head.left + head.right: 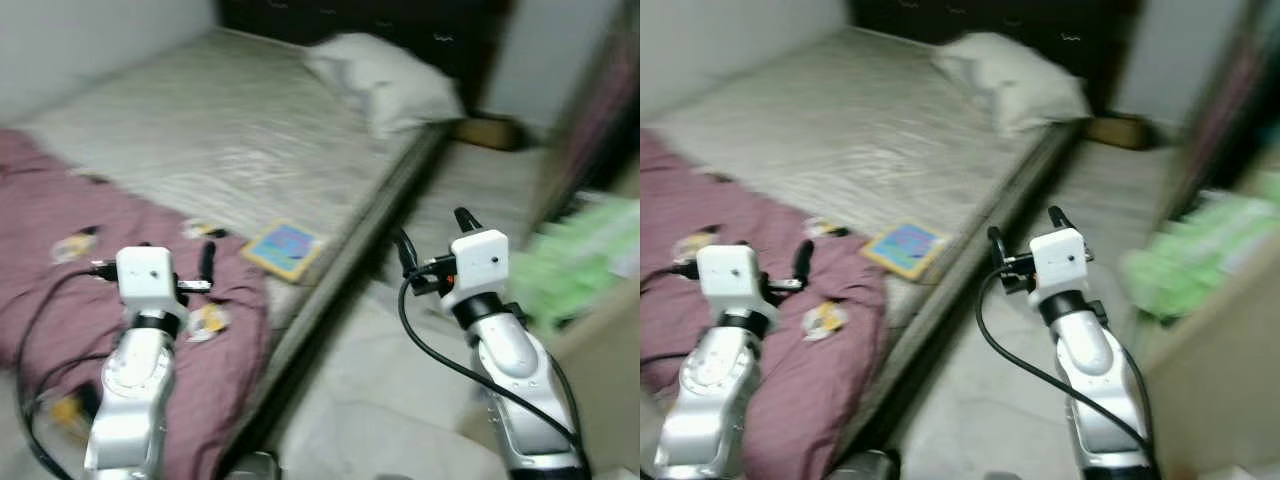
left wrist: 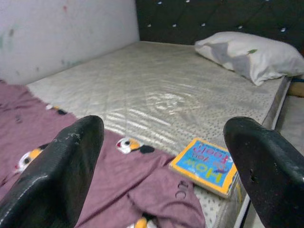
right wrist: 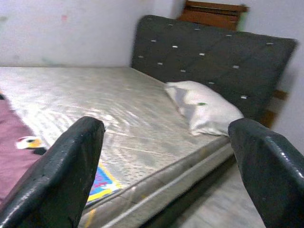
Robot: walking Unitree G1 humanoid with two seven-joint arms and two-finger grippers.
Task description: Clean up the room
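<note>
Blue-and-yellow book (image 2: pixel 205 166) lies flat on mattress (image 2: pixel 156 95).

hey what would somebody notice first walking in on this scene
Probably the bright children's book, lying near the bed's edge on the bare mattress. Beside it a maroon blanket with cartoon prints lies rumpled over the near end of the bed, and a white pillow sits by the dark headboard. Both tools, left and right, hover open in front.

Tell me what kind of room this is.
Most likely a bedroom. A bare quilted grey mattress sits against a dark tufted headboard, with a white pillow at its head and a crumpled maroon cartoon-print blanket at its foot.
</note>
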